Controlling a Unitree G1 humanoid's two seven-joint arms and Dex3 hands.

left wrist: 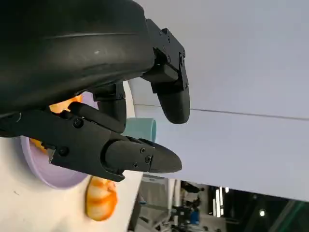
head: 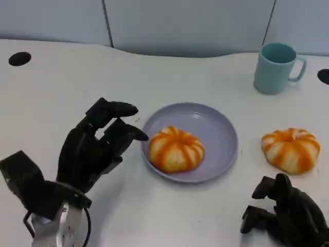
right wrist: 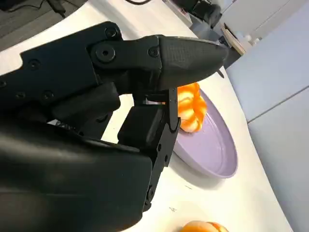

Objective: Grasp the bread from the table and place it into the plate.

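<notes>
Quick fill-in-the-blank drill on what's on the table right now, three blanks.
1. One bread lies on the purple ____.
2. The other bread lies on the table, nearest the robot's ____ hand.
3. The left hand holds ____.
4. The mug at the back is ____ in colour.

Missing words: plate; right; nothing; teal

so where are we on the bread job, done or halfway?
Roughly halfway, by the look of it. Done: one bread sits in the purple plate. In hand: nothing; the left hand hovers beside the plate with fingers apart, and the right hand sits low near the table edge, fingers curled and holding nothing. Left: the second bread lies on the table right of the plate, below the teal mug.
</notes>
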